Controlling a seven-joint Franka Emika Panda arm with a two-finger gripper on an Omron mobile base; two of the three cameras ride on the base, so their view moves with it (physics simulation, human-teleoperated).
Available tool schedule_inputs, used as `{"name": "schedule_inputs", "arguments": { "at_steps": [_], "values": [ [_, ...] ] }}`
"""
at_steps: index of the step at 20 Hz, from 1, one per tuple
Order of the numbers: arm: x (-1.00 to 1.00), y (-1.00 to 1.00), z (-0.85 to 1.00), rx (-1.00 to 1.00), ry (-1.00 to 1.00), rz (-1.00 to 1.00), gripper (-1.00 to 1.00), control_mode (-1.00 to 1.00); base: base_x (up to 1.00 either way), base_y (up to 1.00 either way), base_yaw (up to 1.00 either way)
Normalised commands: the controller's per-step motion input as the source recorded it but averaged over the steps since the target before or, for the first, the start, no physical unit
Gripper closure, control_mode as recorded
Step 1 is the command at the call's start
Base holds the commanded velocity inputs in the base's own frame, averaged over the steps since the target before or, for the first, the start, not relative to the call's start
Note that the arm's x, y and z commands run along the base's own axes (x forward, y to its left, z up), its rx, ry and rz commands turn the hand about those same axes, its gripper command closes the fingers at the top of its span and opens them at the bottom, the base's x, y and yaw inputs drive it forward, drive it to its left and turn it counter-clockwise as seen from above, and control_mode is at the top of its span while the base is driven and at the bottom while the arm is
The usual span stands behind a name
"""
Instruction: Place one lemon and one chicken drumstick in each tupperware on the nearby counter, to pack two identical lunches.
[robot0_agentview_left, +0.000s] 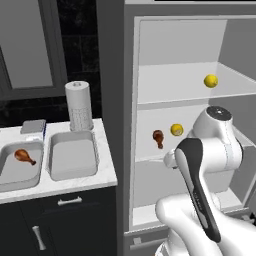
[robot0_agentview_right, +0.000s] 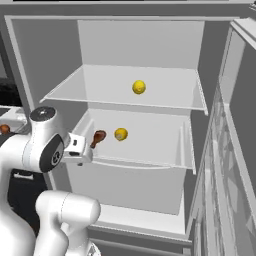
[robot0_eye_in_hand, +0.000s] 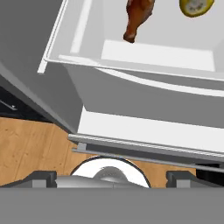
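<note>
At the left of the left base view, a chicken drumstick (robot0_agentview_left: 24, 156) lies in the nearer-left tupperware (robot0_agentview_left: 9, 176) on the white marble worktop (robot0_agentview_left: 107, 170), with a second, bare tupperware (robot0_agentview_left: 71, 156) just beside it to the right and a paper towel roll (robot0_agentview_left: 78, 105) standing behind that. At mid-frame the open fridge (robot0_agentview_left: 131, 125) holds another chicken drumstick (robot0_agentview_left: 158, 137) and a lemon (robot0_agentview_left: 176, 130) near each other on the middle shelf (robot0_agentview_left: 150, 155), apart and not touching; a second lemon (robot0_agentview_left: 211, 81) sits on the upper shelf (robot0_agentview_left: 165, 95), toward the upper right. In the right base view the claw (robot0_agentview_right: 76, 148) hangs at the left front edge of the middle shelf, just beside the drumstick's bone end, and in the hand view its tips stand wide apart at the bottom corners, holding nothing, with the drumstick and lemon at the top of the frame and the wooden floor (robot0_eye_in_hand: 30, 148) at lower left.
</note>
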Motion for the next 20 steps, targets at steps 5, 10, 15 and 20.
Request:
{"name": "schedule_inputs", "arguments": {
  "at_steps": [5, 10, 15, 20],
  "values": [
    [0.52, -0.22, -0.17, 0.00, -0.02, 0.00, -1.00, -1.00, 0.11, -0.07, 0.00],
    [0.91, -0.02, -0.45, 0.01, -0.13, 0.00, -1.00, -1.00, 0.00, 0.00, 0.00],
    [0.98, 0.00, -0.31, 0.07, -0.05, 0.00, -1.00, -1.00, 0.00, 0.00, 0.00],
    [0.87, 0.00, -0.06, 0.07, 0.01, 0.00, -1.00, -1.00, 0.00, 0.00, 0.00]
  ]
}}
